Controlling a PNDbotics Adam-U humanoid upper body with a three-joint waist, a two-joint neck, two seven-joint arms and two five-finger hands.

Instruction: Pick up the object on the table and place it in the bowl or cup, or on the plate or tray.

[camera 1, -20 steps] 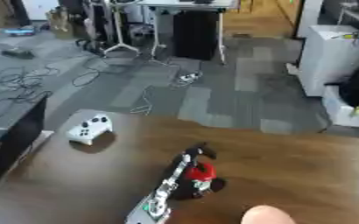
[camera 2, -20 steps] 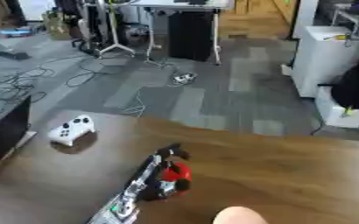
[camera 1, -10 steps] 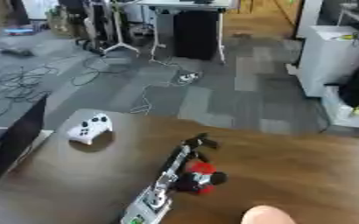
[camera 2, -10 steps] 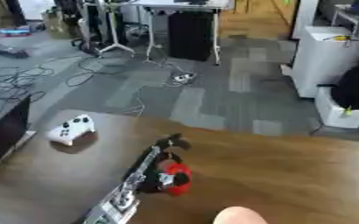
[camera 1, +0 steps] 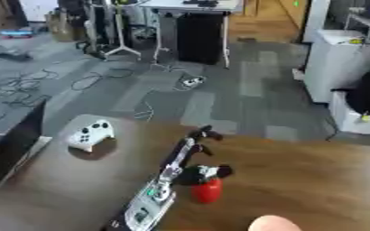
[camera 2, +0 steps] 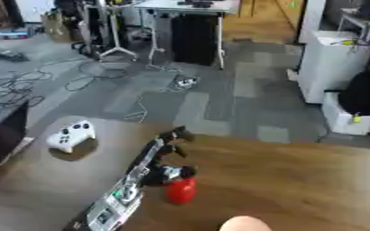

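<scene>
One arm is seen reaching in from the lower left across the brown desk (camera 1: 298, 180), its left hand (camera 1: 205, 134) shown dark over the middle of the desk; its fingers are mostly open and slightly bent. A red object (camera 1: 207, 189) is seen on the desk just beside the forearm, and a white game controller (camera 1: 91, 135) lies well apart near the far left edge. A pinkish rounded shape (camera 1: 273, 224) is cut off by the lower edge.

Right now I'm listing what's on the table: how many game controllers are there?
1. The white game controller lies near the table's far left edge, apart from the left hand and the red object. Others could lie outside view.
</scene>
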